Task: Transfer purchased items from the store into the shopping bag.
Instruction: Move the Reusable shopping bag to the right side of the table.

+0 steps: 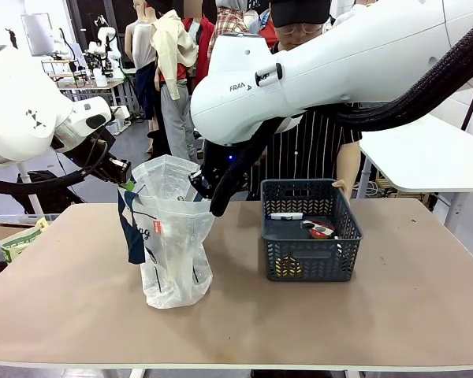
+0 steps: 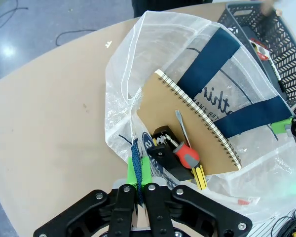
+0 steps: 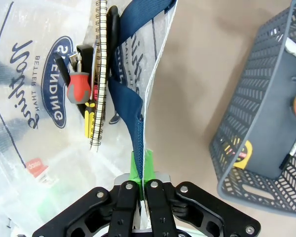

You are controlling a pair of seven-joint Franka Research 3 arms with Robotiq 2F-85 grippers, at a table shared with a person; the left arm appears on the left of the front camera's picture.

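Note:
The shopping bag (image 1: 172, 240) stands open on the table, held up at both sides of its mouth. My left gripper (image 1: 126, 183) is shut on its navy handle strip (image 2: 134, 157) at the left rim. At the right rim my right gripper (image 1: 199, 186) is shut on the other strip (image 3: 132, 111). Inside the bag lie a brown spiral notebook (image 2: 187, 126), a red-handled screwdriver (image 2: 186, 154) and yellow pieces (image 2: 199, 177). To the right is the store, a dark grey basket (image 1: 277, 246); it holds a white stick-like item (image 1: 286, 216), a red round item (image 1: 322, 230) and a yellow item (image 1: 288, 268).
A person in a striped apron stands behind the basket, one hand (image 1: 340, 186) at its far rim. A box with packets (image 1: 16, 239) sits off the table's left edge. Bare tabletop (image 1: 394, 315) lies in front of and to the right of the basket.

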